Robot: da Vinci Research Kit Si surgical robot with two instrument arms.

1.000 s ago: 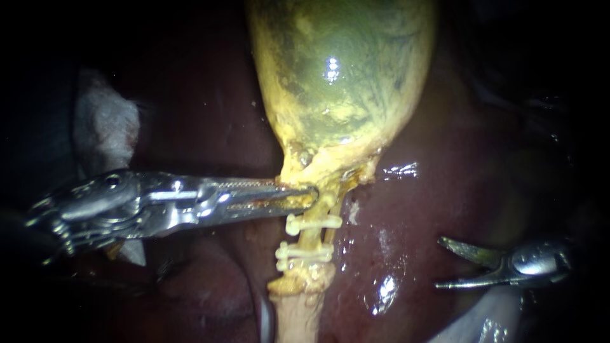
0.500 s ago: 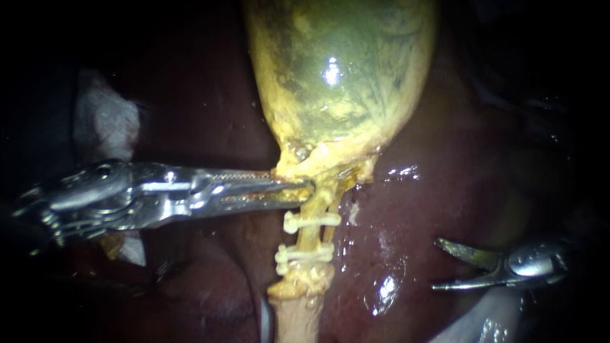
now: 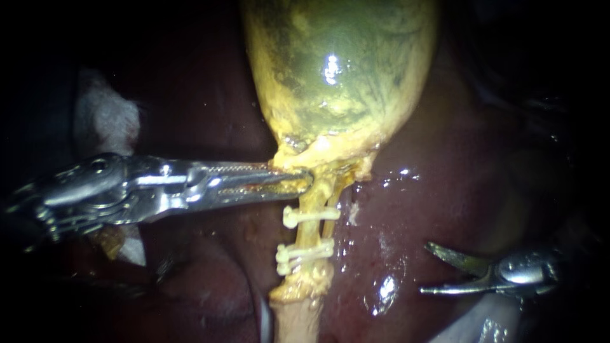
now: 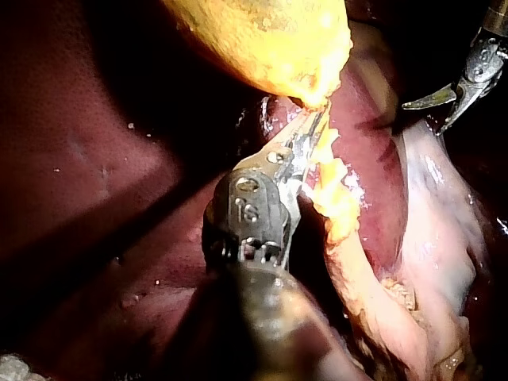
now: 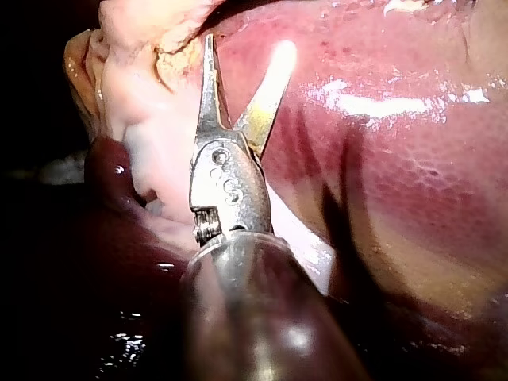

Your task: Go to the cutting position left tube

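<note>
The yellow-green gallbladder [image 3: 337, 76] hangs over the dark red liver [image 3: 445, 190]. Below its neck run two thin yellow tubes, side by side, crossed by two white clips, an upper one [image 3: 311, 215] and a lower one [image 3: 304, 254]. The left tube [image 3: 309, 234] shows bare between the clips. My left instrument [image 3: 300, 180] comes in level from the left, its long jaws shut on the gallbladder's neck [image 4: 317, 119]. My right instrument [image 3: 424, 268] sits low on the right, well clear of the tubes, its curved blades open and pointing at them [image 5: 248, 44].
White gauze [image 3: 105, 121] lies at the left behind my left instrument's shaft. Pale tissue [image 3: 489, 321] shows under my right instrument. A thick pale stalk [image 3: 295, 317] continues below the lower clip. The surroundings are dark.
My right instrument has slid a little to the left toward the tubes, blades still open. My left instrument has drawn the gallbladder's neck slightly upward, lifting the clipped tubes with it.
</note>
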